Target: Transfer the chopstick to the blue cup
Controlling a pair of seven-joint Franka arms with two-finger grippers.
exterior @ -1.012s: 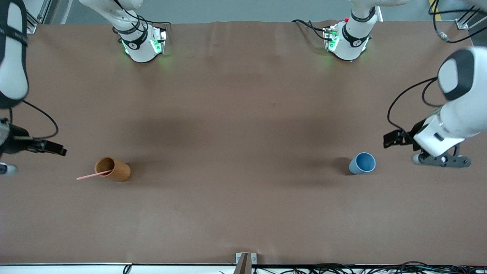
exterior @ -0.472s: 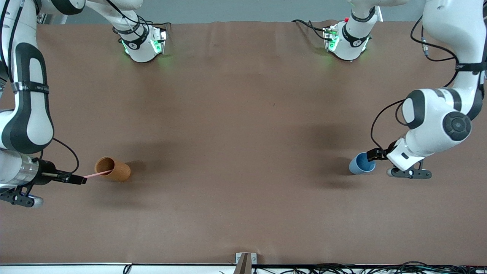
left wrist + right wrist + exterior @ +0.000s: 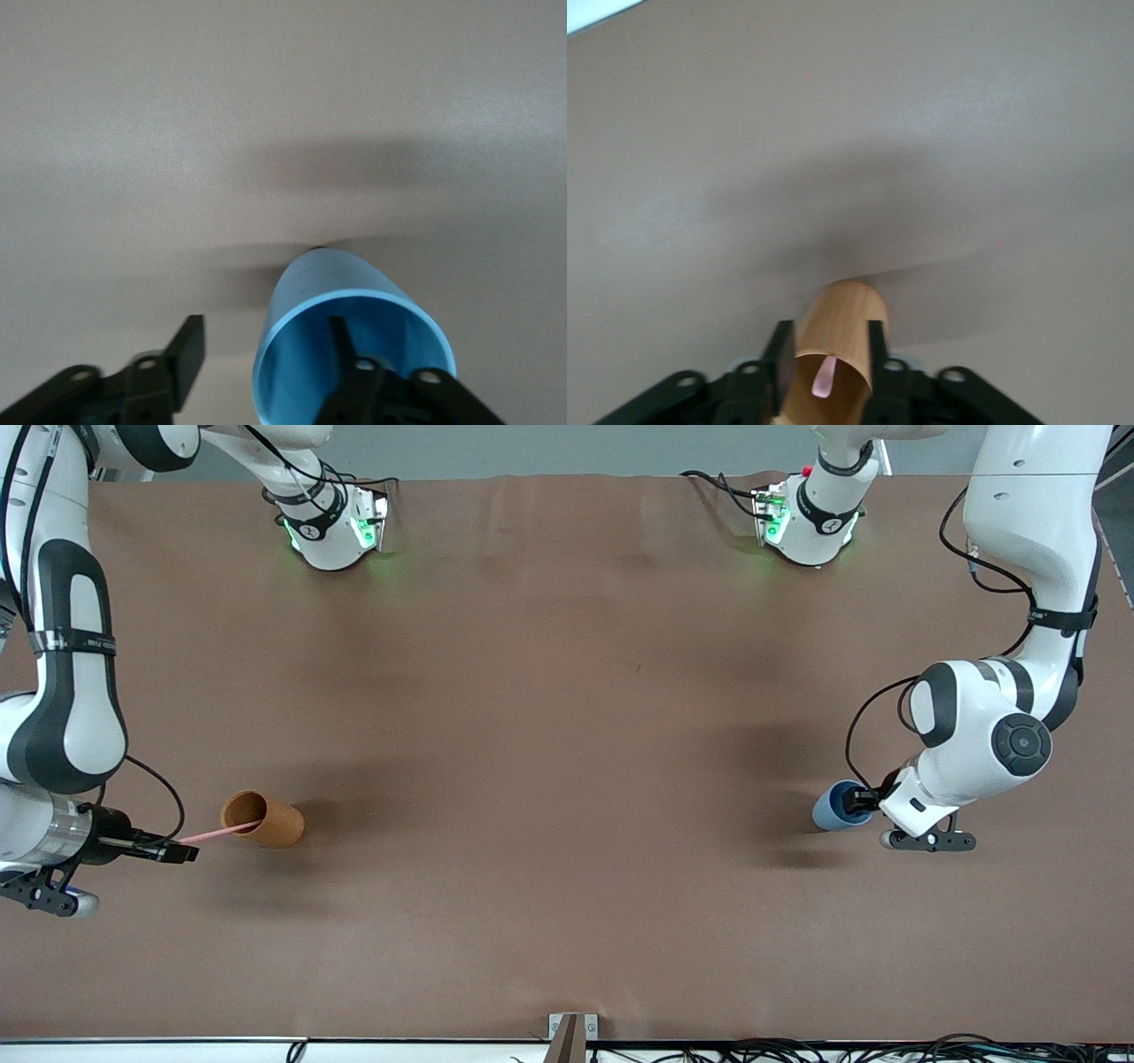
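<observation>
While the chopstick [image 3: 217, 833] is not yet lifted, the transfer has barely begun: its lower end stands in the orange-brown cup [image 3: 263, 820] toward the right arm's end of the surface [image 3: 567, 779], and its free end leans out over the rim toward the right gripper [image 3: 188, 852]. That gripper sits at the free end. In the right wrist view its fingers [image 3: 782, 350] stand partly apart on either side of the pink tip, with a gap showing on both sides, so no grip is made yet. The blue cup [image 3: 833, 808] stands upright and empty toward the left arm's end, well apart from the chopstick. The left gripper [image 3: 856, 801] straddles its wall, one of its fingers [image 3: 188, 345] outside and clear of the wall, the other inside the cup; nothing is clamped.

Remaining, by judgement: closing on the chopstick, drawing it out, carrying it across and lowering it into the blue cup, which the left arm seems set to steady.

Compared with a second ago, both grippers have come in from the ends of the surface to their things; neither cup nor the chopstick has shifted.
</observation>
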